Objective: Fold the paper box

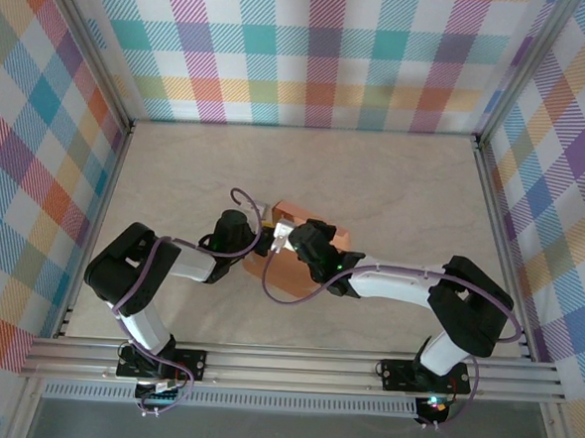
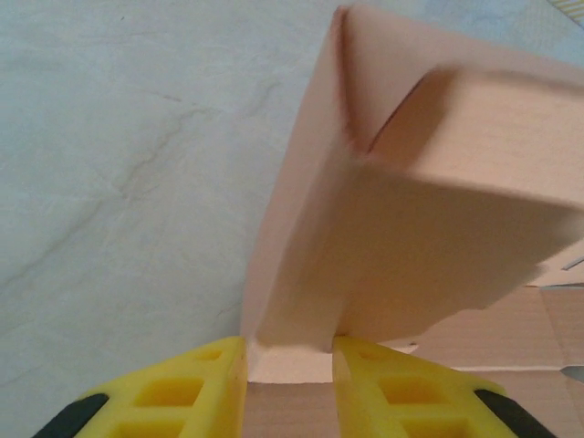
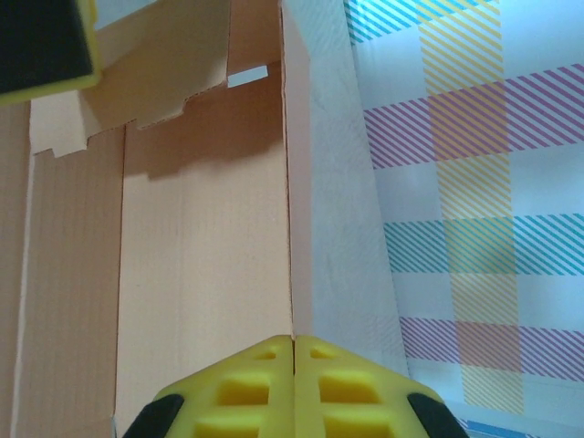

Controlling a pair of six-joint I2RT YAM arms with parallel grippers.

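At the paper box's left side I have the left gripper clamped on a raised flap. The right gripper, pads together, seems to pinch its right wall. The half-formed box lies between them; next, I judge, that flap needs gentle folding inward.

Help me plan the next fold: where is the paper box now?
The paper box lies near the middle of the table in the top view, between the two arms, with the left gripper at its raised flap.

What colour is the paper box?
Salmon-orange; the paper box shows best in the right wrist view.
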